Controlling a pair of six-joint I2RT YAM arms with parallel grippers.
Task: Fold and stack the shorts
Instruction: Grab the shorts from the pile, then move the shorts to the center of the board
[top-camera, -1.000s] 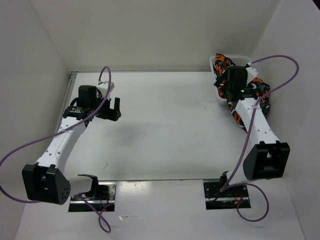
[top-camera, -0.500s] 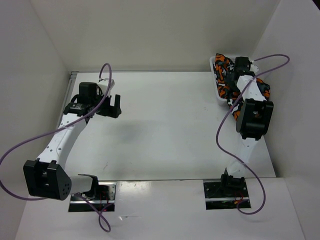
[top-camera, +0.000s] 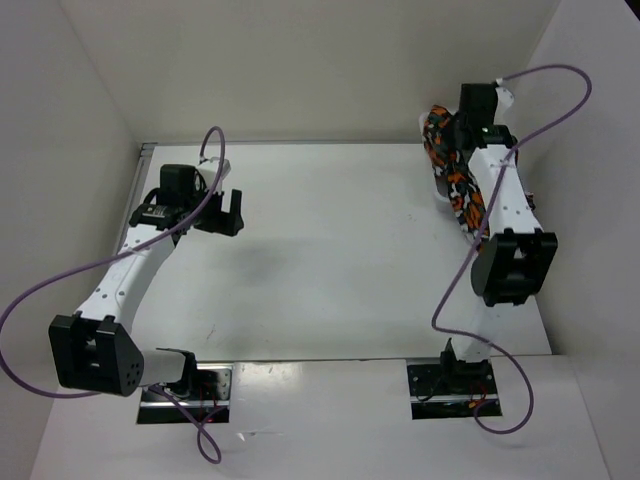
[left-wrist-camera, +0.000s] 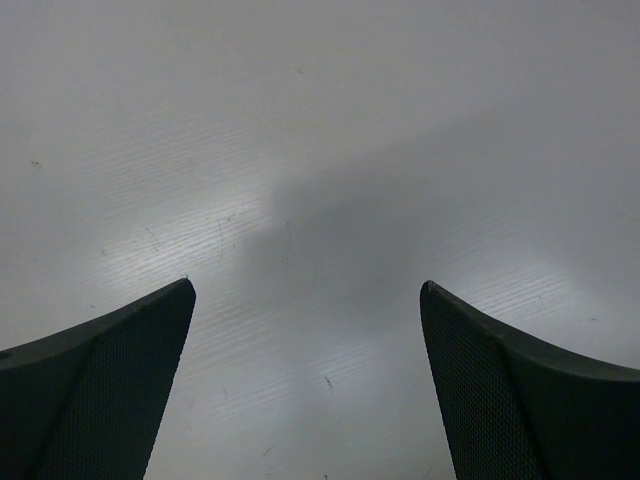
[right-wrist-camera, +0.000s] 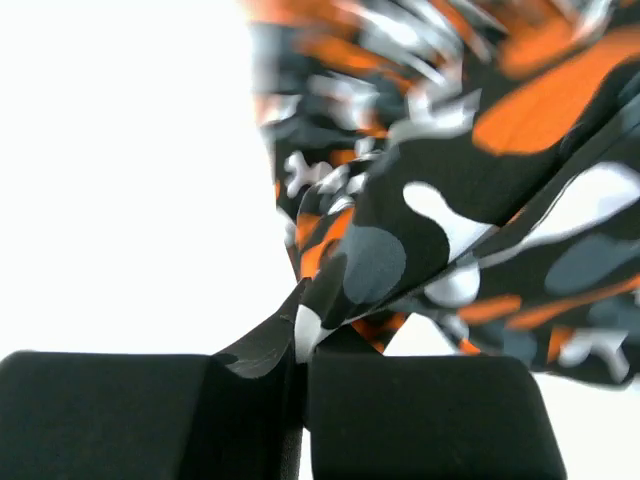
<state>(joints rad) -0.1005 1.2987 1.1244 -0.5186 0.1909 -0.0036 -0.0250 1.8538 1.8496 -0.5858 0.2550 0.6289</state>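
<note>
The shorts (top-camera: 458, 188), a bundle of orange, white, grey and black camouflage cloth, lie bunched at the far right of the table, under my right arm. My right gripper (top-camera: 450, 140) lifts part of that bundle up. In the right wrist view its jaws are pressed together on a fold of the shorts (right-wrist-camera: 450, 200), and the gripper (right-wrist-camera: 305, 330) has cloth pinched at its tips. My left gripper (top-camera: 222, 214) hovers at the left of the table, far from the shorts. The left wrist view shows this gripper (left-wrist-camera: 307, 290) open, with only bare table between its fingers (left-wrist-camera: 150, 340).
A white mesh basket (top-camera: 437, 184) sits under the shorts at the far right corner, mostly hidden by cloth and arm. White walls close in the table on the left, back and right. Purple cables loop off both arms.
My right arm has stretched farther back over the bundle, and its gripper has gone from open to shut on the cloth. The left arm has hardly moved.
</note>
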